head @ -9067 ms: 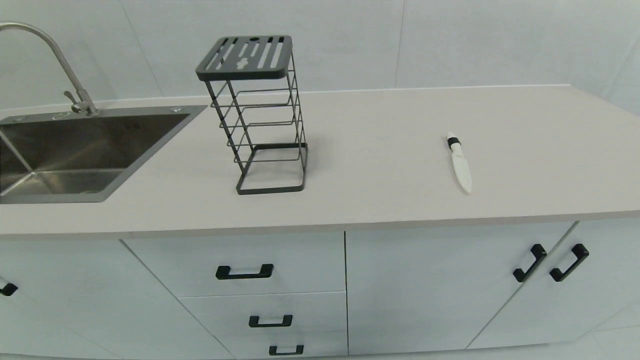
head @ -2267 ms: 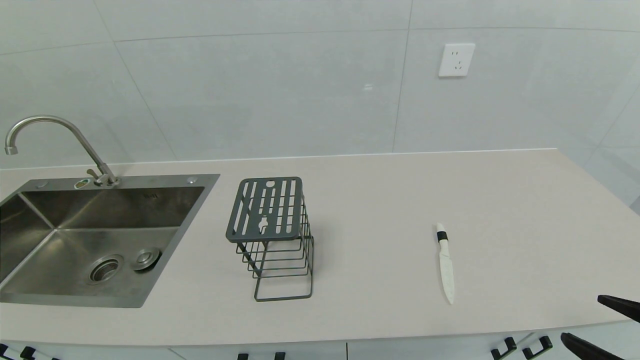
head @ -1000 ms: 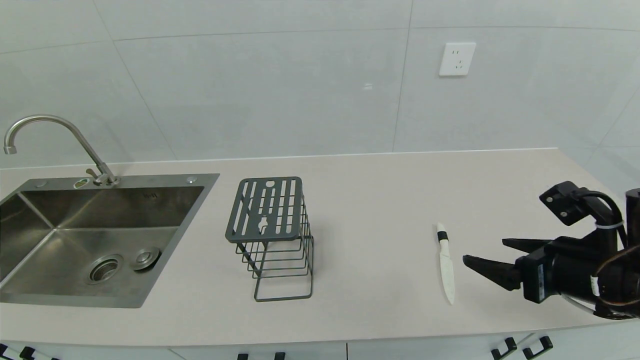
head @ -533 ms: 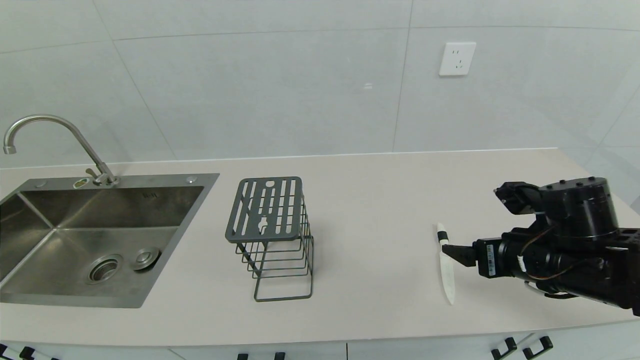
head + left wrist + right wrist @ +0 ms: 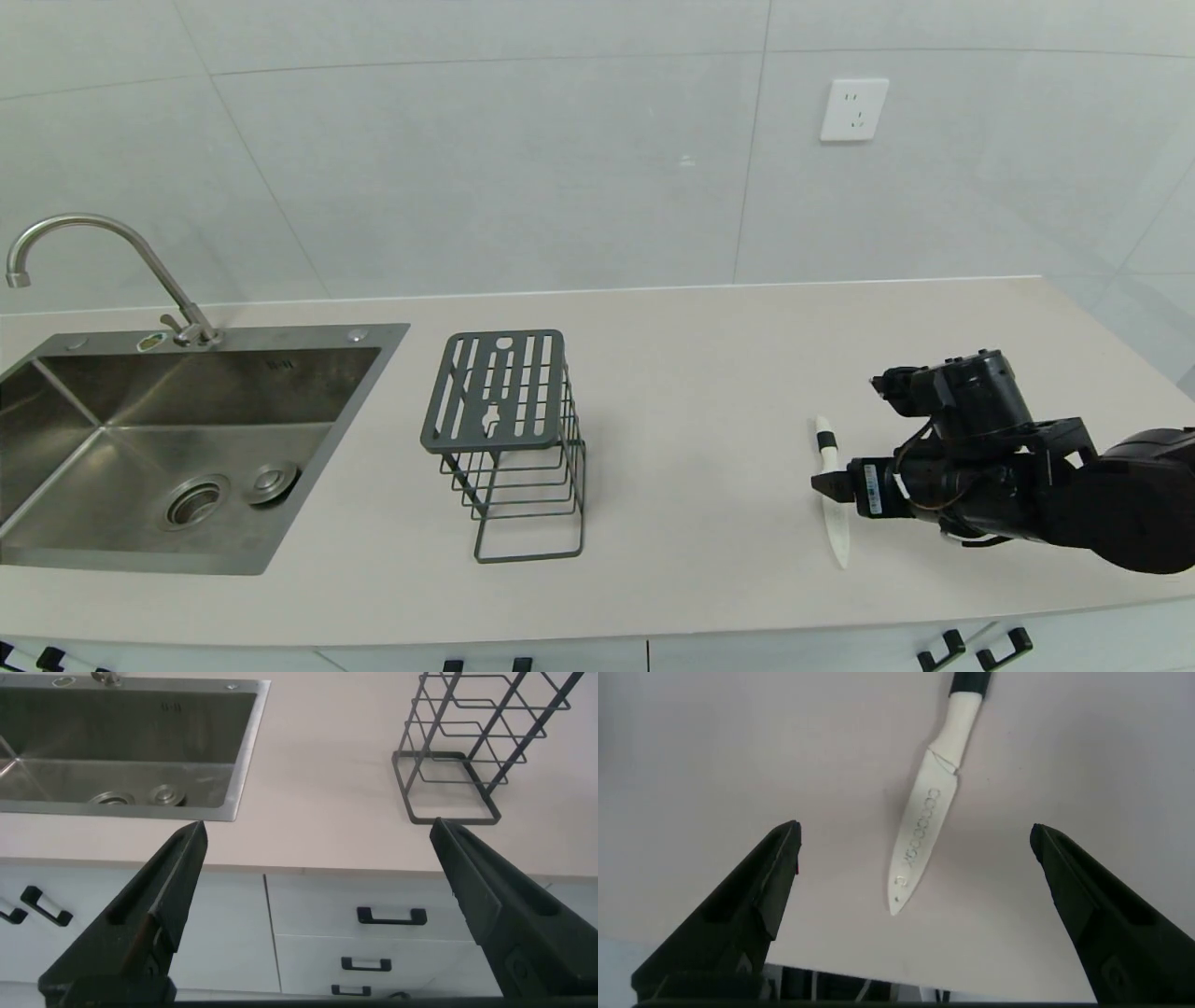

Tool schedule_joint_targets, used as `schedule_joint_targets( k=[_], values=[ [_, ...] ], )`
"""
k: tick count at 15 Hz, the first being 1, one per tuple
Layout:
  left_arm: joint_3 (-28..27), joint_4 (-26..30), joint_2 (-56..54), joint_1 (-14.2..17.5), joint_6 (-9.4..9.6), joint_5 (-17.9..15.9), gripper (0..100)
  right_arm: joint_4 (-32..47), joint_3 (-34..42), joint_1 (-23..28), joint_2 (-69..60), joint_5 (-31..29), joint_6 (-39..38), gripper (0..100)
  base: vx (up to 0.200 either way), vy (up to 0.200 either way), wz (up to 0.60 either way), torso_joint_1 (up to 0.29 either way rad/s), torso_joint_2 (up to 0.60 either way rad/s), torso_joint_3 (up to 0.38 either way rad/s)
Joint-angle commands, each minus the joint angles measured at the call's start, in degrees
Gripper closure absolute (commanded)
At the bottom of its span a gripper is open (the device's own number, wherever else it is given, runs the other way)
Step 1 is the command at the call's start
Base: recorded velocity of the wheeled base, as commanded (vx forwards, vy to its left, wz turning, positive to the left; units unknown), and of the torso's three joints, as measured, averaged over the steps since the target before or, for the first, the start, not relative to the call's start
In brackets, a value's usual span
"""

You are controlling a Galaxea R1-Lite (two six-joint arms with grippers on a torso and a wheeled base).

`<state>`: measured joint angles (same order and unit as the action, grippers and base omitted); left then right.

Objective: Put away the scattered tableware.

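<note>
A white knife (image 5: 839, 537) with a black band on its handle lies on the pale countertop (image 5: 709, 373) at the right. My right gripper (image 5: 826, 485) hovers just over the middle of it, open. In the right wrist view the knife (image 5: 924, 826) lies between the two spread fingers (image 5: 766, 896), untouched. A black wire knife rack (image 5: 504, 439) with a slotted top stands upright at the counter's middle, well to the left of the knife. My left gripper (image 5: 318, 826) is open with nothing in it, low in front of the cabinet drawers, facing the rack's base (image 5: 448, 789).
A steel sink (image 5: 177, 448) with a curved tap (image 5: 103, 252) fills the counter's left end. A wall socket (image 5: 853, 110) is above the right side. Bare counter lies between rack and knife. Drawer handles (image 5: 392, 917) are below the counter's front edge.
The right arm has come in from the lower right and moved left until its open gripper is over the knife. Knife and rack have not moved. Before that the head camera rose.
</note>
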<state>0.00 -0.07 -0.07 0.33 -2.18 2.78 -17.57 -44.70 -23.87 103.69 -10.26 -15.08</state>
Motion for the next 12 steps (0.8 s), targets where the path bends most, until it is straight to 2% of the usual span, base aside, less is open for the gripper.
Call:
schedule_joint_targets(
  k=[1,3,7,12],
  values=[
    [0.0,0.0,0.1,0.0,-0.02,0.0,0,-1.9,-0.7,1.7,4.5,-0.1,-0.1,0,0.000,0.000,0.00,0.000,0.00,0.000],
    [0.0,0.0,0.1,0.0,-0.02,0.0,0,-6.2,-1.0,2.2,7.1,-1.2,0.1,0,0.000,0.000,0.00,0.000,0.00,0.000],
    [0.0,0.0,0.1,0.0,-0.02,0.0,0,-6.3,-6.0,1.7,10.7,-1.7,0.1,0,0.000,0.000,0.00,0.000,0.00,0.000],
    [0.0,0.0,0.1,0.0,-0.02,0.0,0,-6.3,-7.8,1.1,13.2,-2.3,0.2,0,0.000,0.000,0.00,0.000,0.00,0.000]
  ],
)
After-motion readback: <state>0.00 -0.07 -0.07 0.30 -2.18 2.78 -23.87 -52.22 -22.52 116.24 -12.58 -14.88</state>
